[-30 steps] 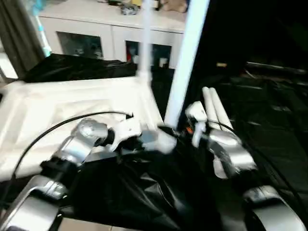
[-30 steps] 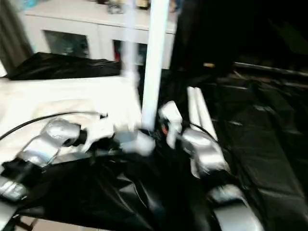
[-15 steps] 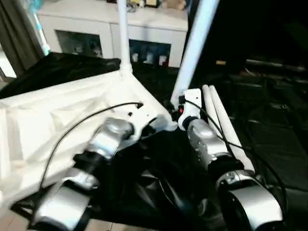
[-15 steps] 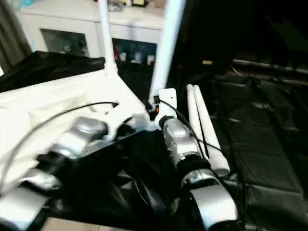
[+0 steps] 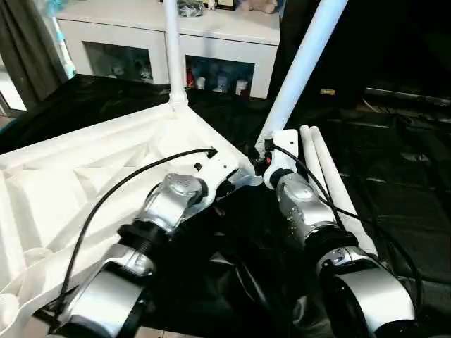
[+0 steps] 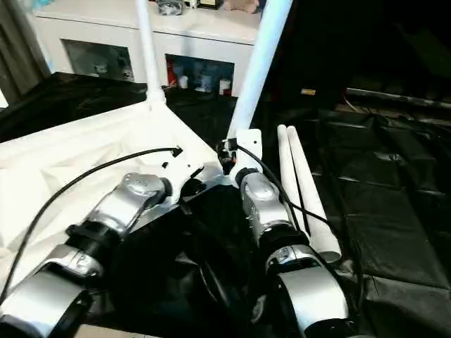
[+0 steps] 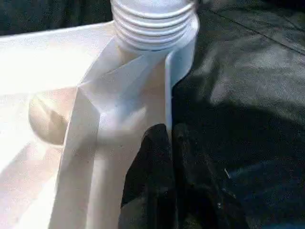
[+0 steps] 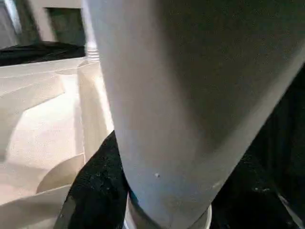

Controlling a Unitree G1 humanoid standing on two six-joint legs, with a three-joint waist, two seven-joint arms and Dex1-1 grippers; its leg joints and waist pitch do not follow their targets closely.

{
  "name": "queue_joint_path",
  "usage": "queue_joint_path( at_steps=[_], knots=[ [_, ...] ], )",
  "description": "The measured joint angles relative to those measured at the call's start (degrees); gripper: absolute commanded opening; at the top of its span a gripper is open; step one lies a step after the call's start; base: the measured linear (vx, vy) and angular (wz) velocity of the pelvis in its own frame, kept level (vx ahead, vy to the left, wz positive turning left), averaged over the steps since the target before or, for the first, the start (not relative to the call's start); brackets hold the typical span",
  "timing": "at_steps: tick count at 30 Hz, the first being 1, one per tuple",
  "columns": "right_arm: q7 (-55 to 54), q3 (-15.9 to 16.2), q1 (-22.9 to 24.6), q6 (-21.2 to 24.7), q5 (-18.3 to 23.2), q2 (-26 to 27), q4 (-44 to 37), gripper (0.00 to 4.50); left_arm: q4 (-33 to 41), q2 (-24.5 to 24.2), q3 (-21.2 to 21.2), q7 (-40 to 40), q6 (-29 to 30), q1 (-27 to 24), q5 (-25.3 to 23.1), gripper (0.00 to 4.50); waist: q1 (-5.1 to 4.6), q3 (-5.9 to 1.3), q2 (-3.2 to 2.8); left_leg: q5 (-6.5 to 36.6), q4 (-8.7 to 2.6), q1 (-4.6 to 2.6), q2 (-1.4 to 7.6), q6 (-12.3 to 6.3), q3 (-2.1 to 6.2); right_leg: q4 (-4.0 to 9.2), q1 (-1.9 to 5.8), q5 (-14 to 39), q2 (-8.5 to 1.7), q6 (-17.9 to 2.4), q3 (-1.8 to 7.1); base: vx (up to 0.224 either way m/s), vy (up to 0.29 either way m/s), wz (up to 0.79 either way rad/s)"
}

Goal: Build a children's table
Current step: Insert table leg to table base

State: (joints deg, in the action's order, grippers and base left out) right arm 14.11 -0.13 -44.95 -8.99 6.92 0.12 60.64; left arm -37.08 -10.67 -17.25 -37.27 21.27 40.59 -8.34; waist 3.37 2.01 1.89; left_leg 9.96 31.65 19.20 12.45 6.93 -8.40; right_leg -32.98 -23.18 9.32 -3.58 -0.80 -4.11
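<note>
White plastic tabletop lies underside-up on the counter. Left claw clamps its corner rim. Right claw grips the tilted leg at the socket: straighten it, then twist down.

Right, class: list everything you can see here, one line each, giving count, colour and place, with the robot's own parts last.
White plastic ribbed tabletop: one, underside up, on the left.
Upright white tubular leg: one, in the far corner socket.
Tilted white tubular leg: one, at the near corner.
Loose white tubular legs: two, lying side by side on the right.
Black sheeting: covers the big table.
White cabinet: one, behind.
Left gripper: white with black fingers, at the tabletop corner.
Right gripper: white with black fingers, at the tilted leg's base.
</note>
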Motion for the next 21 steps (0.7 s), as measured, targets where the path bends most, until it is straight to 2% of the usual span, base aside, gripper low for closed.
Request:
queue_joint_path(
  at_steps=[6,14,21],
  knots=[
    [14.9,1.4,-0.2,3.1,-0.2,-5.0,-2.2,1.88,3.2,-4.8,-1.3,-7.2,-4.2,-1.9,0.3,0.0,-0.2,-0.02,0.03,0.1,-0.52,-0.12,0.17,0.12,-0.07,-0.13,-0.08,-0.1,0.18,-0.1,0.0,0.0,0.0,0.0],
    [42.3,6.9,1.8,7.5,0.3,-13.3,-9.0,1.88,7.3,-12.5,-2.9,-21.2,-11.6,-4.8,2.8,0.0,0.34,-0.08,0.12,0.4,-0.7,-0.11,0.36,0.15,-0.25,-0.09,-0.11,0.0,0.19,-0.6,0.07,0.0,0.0,0.0],
    [53.6,8.8,3.5,9.9,0.3,-16.4,-13.5,1.88,7.5,-14.8,-4.0,-27.7,-14.4,-4.9,3.6,0.0,1.79,-0.13,0.22,0.5,-0.64,-0.21,0.43,0.15,-0.43,-0.16,-0.09,0.0,0.19,-0.6,0.12,0.0,0.0,0.0]
  ],
)
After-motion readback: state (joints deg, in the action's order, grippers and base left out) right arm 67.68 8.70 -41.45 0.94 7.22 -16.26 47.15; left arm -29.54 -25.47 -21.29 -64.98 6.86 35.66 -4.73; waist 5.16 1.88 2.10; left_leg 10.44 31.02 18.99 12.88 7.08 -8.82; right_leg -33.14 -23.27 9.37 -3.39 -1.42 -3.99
